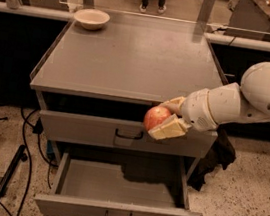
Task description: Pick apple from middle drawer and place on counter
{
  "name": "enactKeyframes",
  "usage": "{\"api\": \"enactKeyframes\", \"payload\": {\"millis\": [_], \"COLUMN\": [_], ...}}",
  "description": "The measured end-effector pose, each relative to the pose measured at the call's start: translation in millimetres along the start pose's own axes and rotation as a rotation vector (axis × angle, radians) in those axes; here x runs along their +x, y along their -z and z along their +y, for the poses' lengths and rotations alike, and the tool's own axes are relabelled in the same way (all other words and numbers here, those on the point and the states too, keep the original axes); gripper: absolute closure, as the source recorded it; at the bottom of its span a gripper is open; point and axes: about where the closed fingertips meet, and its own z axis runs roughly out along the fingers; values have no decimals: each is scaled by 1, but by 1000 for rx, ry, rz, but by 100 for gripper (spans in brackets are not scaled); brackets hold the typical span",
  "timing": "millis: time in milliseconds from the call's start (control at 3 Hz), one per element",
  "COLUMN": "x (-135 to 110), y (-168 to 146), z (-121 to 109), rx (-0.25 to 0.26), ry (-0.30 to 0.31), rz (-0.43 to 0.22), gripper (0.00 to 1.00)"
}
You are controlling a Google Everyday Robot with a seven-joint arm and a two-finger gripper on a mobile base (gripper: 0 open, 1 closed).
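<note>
My gripper [166, 117] is shut on the apple [156, 117], a small red-orange fruit. It holds the apple in the air in front of the counter's [132, 61] front edge, level with the counter top. The white arm comes in from the right. The middle drawer [120, 189] is pulled open below, its grey floor bare.
A cream bowl [91, 18] sits at the counter's back left corner. The taller-fronted upper drawer [126, 134] is shut. Cables and a dark stand [5, 181] lie on the floor at left. A dark cloth [217, 152] hangs at the cabinet's right side. Benches with clear panels stand behind.
</note>
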Motion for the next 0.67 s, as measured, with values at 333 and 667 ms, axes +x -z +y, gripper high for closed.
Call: {"api": "enactKeyframes", "payload": {"millis": [333, 667], "x": [-42, -68], "y": [11, 17], "z": [-11, -25], "rx": [15, 37], "ry": [39, 70], "rz": [-33, -59], "gripper": [100, 100]}}
